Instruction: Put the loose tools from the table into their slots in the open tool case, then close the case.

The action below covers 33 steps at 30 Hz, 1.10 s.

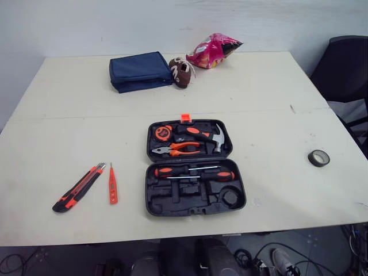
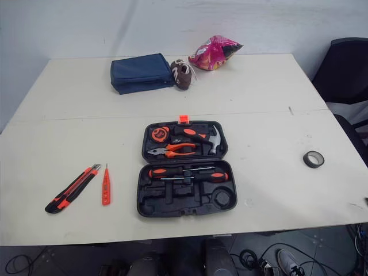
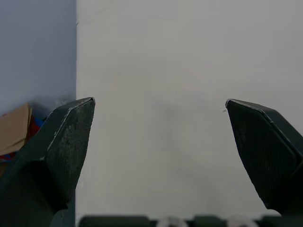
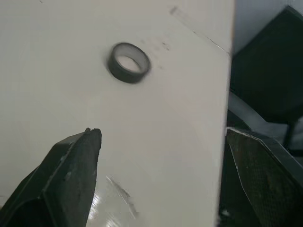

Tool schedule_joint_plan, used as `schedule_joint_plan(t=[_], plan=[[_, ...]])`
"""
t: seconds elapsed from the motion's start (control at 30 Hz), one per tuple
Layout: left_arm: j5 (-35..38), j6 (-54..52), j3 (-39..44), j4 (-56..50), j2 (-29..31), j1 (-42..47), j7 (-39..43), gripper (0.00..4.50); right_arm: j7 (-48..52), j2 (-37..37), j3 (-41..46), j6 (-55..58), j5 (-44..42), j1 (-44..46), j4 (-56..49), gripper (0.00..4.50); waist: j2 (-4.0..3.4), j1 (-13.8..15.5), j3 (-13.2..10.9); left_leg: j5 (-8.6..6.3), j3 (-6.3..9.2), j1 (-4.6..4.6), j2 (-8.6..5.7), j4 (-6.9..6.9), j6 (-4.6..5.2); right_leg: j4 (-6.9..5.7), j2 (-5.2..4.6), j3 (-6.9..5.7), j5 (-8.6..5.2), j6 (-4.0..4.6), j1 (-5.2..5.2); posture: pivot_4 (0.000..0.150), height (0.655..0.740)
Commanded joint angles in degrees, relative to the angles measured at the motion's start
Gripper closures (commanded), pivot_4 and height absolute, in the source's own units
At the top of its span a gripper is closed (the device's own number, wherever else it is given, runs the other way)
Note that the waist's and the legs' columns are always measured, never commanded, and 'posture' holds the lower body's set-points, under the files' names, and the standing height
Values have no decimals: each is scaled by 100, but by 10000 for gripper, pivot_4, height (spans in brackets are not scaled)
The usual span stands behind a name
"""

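The black tool case (image 1: 192, 168) lies open at the table's middle, holding a hammer (image 1: 210, 135), pliers (image 1: 178, 149), a tape measure (image 1: 163, 133) and two screwdrivers (image 1: 192, 171). Left of it on the table lie an orange-black utility knife (image 1: 77, 187) and an orange tester screwdriver (image 1: 112, 184). A black tape roll (image 1: 318, 157) sits far right, also seen as the tape roll (image 4: 129, 63) in the right wrist view. My left gripper (image 3: 161, 142) is open over bare table. My right gripper (image 4: 163, 170) is open near the table's right edge, short of the roll.
A folded navy pouch (image 1: 140, 71), a small brown shoe and a pink snack bag (image 1: 214, 50) lie at the table's far side. A dark chair (image 1: 345, 75) stands off the right edge.
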<state>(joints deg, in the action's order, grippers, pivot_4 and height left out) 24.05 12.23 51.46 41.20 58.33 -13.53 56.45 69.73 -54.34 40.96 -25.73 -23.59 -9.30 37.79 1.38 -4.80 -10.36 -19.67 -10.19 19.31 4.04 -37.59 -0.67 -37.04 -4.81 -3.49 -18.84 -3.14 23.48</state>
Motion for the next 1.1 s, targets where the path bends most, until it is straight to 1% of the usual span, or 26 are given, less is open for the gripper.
schedule_joint_plan(t=[0.03, 0.13, 0.2, 0.3, 0.37, 0.4, 0.47, 0.53, 0.6, 0.63, 0.7, 0.77, 0.83, 0.9, 1.0, 1.03, 1.1], plan=[[296, -203, 22, -724, -90, -29, 178, 0, -127, 314, -299, 678, -502, 49, -1433, 1251, -1, 15, -1, 7, 2, -1, 0, 8, -5, -2, 1, -2, -2, 4, 2, 1500, 7400], [526, -581, -4, -1700, -373, -132, 118, 0, -597, 648, -613, 1555, -870, 147, -2676, 1251, -5, 25, -3, 22, 2, -5, -4, 24, -12, -7, 1, -2, -3, 6, 4, 1500, 7400], [649, -942, -15, -2211, -537, -190, -25, 0, -781, 779, -780, 2049, -1098, 217, -3248, 1251, -5, 32, -3, 23, 5, -8, -5, 27, -13, -8, 1, -1, -3, 6, 3, 1500, 7400], [796, -1594, -336, -3318, -841, -411, -116, 0, -675, 997, -1324, 2436, -1469, 735, -3949, 1251, -2, 31, -1, 30, 9, -6, -5, 27, -5, -8, 2, -2, -3, 7, 3, 1500, 7400], [877, -2336, -508, -4134, -961, -612, -494, 0, -482, 1068, -1569, 2518, -1568, 955, -4217, 1251, -1, 31, -2, 39, 8, -6, -7, 27, 11, -9, 2, 0, -3, 6, 2, 1500, 7400], [842, -2865, -688, -4640, -971, -708, -826, 0, -280, 1078, -1697, 2490, -1573, 1028, -4288, 1251, 0, 39, -3, 42, 9, -5, -7, 27, 16, -9, 2, 0, -3, 6, 2, 1500, 7400], [901, -3581, -945, -5493, -995, -845, -1169, 0, 73, 1097, -1893, 2418, -1581, 1119, -4337, 1251, 5, 73, -4, 43, 10, -4, -8, 32, 19, -5, 5, 0, -3, 6, 2, 1500, 7400], [1224, -4344, -1058, -6423, -1142, -774, -1782, 0, 482, 1220, -2094, 1991, -1459, 1297, -4230, 1251, 6, 158, -4, 42, 12, -2, -7, 35, 20, 3, 9, 0, -3, 6, 1, 1500, 7400], [1437, -5007, -1144, -7142, -1252, -717, -2324, 0, 593, 1347, -2158, 1808, -1419, 1451, -4104, 1251, 7, 193, -4, 41, 11, -2, -7, 31, 21, 4, 11, 1, -3, 6, 0, 1500, 7400], [1634, -5468, -1263, -7548, -1359, -652, -2755, 0, 606, 1397, -2214, 1785, -1398, 1532, -4044, 1251, 7, 205, -4, 41, 11, -1, -7, 29, 22, 4, 11, 3, -3, 5, -1, 1500, 7400], [1650, -6309, -1641, -8304, -1629, -483, -3736, 0, 769, 1463, -2388, 1730, -1336, 1637, -3955, 1251, 5, 234, -6, 43, 12, -3, -9, 23, 24, 2, 10, 7, -1, 2, -5, 1500, 7400], [1920, -7174, -1774, -8918, -2077, -105, -4753, 0, 1016, 1490, -2554, 1655, -1296, 1713, -3868, 1251, 5, 275, -6, 47, 12, -7, -16, 22, 30, 0, 10, 17, 3, -4, -9, 1500, 7400], [2194, -8306, -2051, -9386, -2479, 408, -5530, 0, 1063, 1515, -2615, 1671, -1296, 1849, -3741, 1251, 7, 306, -6, 50, 13, -8, -17, 15, 32, -8, 14, 21, 4, -5, -9, 1500, 7400], [2152, -9181, -2278, -9624, -2890, 944, -6068, 0, 1086, 1483, -2645, 1791, -1315, 1924, -3626, 1251, 7, 320, -6, 54, 15, -8, -18, 2, 31, -22, 19, 27, 5, -4, -9, 1500, 7400], [1774, -9973, -2326, -9783, -3539, 1503, -6591, 0, 1168, 1459, -2684, 1830, -1293, 1981, -3530, 1251, 9, 330, -5, 55, 17, -6, -20, -17, 30, -33, 25, 32, 5, -4, -11, 1500, 7400], [1641, -10184, -2388, -9810, -3778, 1575, -6711, 0, 1194, 1468, -2691, 1828, -1283, 2007, -3497, 1251, 9, 331, -5, 56, 18, -4, -17, -25, 28, -34, 30, 32, 4, -3, -11, 1500, 7400], [1475, -10416, -2618, -9833, -4033, 1599, -6827, 0, 1245, 1485, -2708, 1821, -1273, 2058, -3455, 1251, 9, 318, -5, 57, 20, -5, -18, -27, 26, -34, 33, 36, 2, -2, -11, 1500, 7400]])
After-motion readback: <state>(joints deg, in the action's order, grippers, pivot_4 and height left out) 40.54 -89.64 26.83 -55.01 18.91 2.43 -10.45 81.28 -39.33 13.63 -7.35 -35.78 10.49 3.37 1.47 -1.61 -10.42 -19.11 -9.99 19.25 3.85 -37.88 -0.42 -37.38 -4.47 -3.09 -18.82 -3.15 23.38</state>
